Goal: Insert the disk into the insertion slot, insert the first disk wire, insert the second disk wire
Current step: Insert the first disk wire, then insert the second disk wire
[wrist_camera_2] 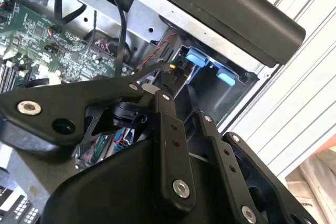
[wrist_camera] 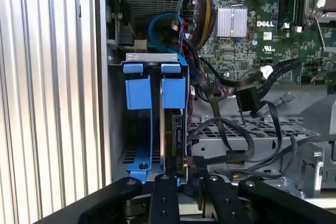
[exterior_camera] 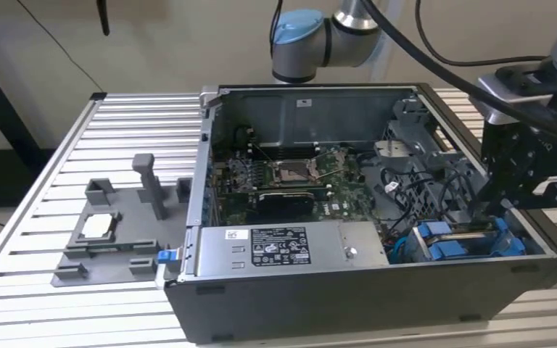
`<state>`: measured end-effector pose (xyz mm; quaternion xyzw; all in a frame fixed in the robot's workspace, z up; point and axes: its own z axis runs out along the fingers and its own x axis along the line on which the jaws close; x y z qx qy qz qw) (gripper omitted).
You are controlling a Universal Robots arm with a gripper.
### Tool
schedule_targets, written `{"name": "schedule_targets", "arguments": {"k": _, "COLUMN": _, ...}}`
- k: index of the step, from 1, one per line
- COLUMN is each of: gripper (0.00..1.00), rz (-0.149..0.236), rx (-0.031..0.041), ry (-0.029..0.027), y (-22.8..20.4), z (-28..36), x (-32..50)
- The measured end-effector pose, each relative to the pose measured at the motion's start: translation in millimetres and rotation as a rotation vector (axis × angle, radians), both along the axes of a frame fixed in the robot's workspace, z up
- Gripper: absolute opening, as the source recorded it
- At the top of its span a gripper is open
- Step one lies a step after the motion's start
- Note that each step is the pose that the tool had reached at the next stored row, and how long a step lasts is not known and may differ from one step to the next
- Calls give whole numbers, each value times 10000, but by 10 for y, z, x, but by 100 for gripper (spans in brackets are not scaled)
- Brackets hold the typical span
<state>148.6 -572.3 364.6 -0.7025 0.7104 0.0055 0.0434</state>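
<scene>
Working at the corner of the open computer case (exterior_camera: 356, 290) on the exterior view's right, with the tool (wrist_camera: 181, 178) low at the mouth of the insertion slot (wrist_camera: 152, 57). Finding the disk (wrist_camera: 173, 129) inside that slot, standing on edge and met edge-on in the first wrist view. Lies straight ahead of the tool, with its long axis running directly away along the tool's own line of reach and its near end right at the tool's tip. Cannot tell whether to call the tool clamped on that end or merely apart around it (too much black linkage in the way). Looks mostly in by depth; hard to say whether fully seated.

As to surfaces: a thin, dark, flat edge for the disk, set against bright blue moulded plastic (wrist_camera: 137, 93) at the slot's far end, within walls of folded grey sheet metal. Just beside the slot, glossy black leads (wrist_camera: 231, 129), slack and looped, plus one blocky black plug (wrist_camera: 247, 99) hanging apart from the disk, so reckoning that wire not in yet, though another already runs to the disk's near end. Beyond those, a green circuit board (wrist_camera: 247, 56) carrying a finned silver heat sink (wrist_camera: 231, 22). Underneath, a ribbed aluminium tabletop (wrist_camera: 47, 103). Over on the exterior view's left, a matt grey fixture (exterior_camera: 114, 243) with upright posts, well apart from the tool.
</scene>
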Motion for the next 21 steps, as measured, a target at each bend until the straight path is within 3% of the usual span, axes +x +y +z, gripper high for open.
{"name": "schedule_targets", "arguments": {"k": 10, "gripper": 27, "rz": -1, "rx": -1, "ry": 0, "y": 64, "z": 137, "x": -112}}
{"name": "schedule_targets", "arguments": {"k": 18, "gripper": 27, "rz": -1, "rx": -9, "ry": 0, "y": 198, "z": 168, "x": -225}}
{"name": "schedule_targets", "arguments": {"k": 21, "gripper": 27, "rz": 0, "rx": -13, "ry": 0, "y": 234, "z": 206, "x": -258}}
